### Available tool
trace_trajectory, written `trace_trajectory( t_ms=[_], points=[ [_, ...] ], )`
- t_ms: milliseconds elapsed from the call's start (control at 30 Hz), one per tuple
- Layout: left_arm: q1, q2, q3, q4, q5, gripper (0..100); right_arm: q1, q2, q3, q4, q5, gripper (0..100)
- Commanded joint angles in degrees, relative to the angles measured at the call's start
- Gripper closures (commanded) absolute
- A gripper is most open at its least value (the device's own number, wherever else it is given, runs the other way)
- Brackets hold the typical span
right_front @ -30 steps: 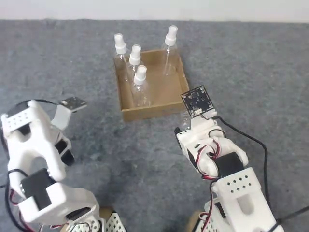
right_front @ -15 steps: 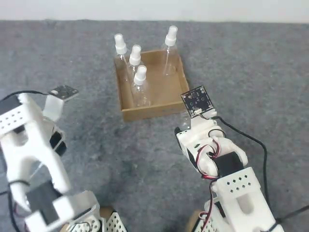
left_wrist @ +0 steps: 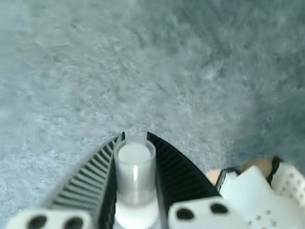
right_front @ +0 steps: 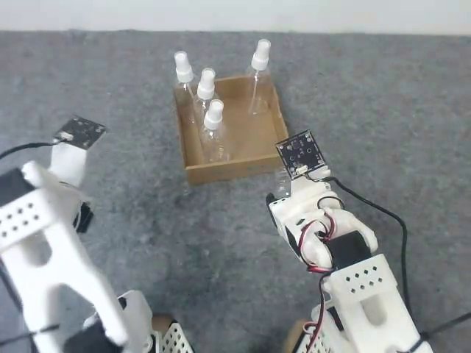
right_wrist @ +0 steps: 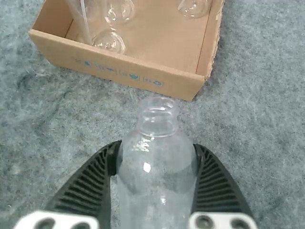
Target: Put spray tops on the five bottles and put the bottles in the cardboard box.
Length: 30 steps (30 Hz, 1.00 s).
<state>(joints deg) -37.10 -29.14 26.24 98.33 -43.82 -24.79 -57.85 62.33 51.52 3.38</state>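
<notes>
Bottle (right_wrist: 157, 124), open-necked, stands clamped between the right gripper's (right_wrist: 155, 150) fingers just before the cardboard box (right_wrist: 119, 76), probably steadied for capping. The left gripper's (left_wrist: 135, 139) fingers pinch a spray top (left_wrist: 135, 164) over the table (left_wrist: 190, 71), well apart from it; four capped bottles (right_front: 213, 129) already stand in the box.

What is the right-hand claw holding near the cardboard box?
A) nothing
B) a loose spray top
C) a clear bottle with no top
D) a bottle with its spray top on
C: the right gripper grips a clear bottle with a bare open neck; the spray top sits in the left gripper.
</notes>
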Motion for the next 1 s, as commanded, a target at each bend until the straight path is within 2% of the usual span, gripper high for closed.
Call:
trace_trajectory(
  t_ms=[0,367,667,967],
  points=[
    [2.02,-10.11,-0.04,-0.79,7.47,99,0.48,-1.89,-0.79,-0.57,-0.62,91.6],
    [9.58,-26.2,6.73,-10.64,26.46,99,0.48,-1.98,-0.79,-0.48,-0.62,91.6],
    [13.45,-28.4,7.69,-18.73,39.21,99,1.01,-3.3,-0.7,-0.31,-0.62,92.6],
    [19.78,-28.4,7.25,-26.81,50.37,99,0.57,-17.71,4.84,0.48,-2.64,95.0]
  ],
)
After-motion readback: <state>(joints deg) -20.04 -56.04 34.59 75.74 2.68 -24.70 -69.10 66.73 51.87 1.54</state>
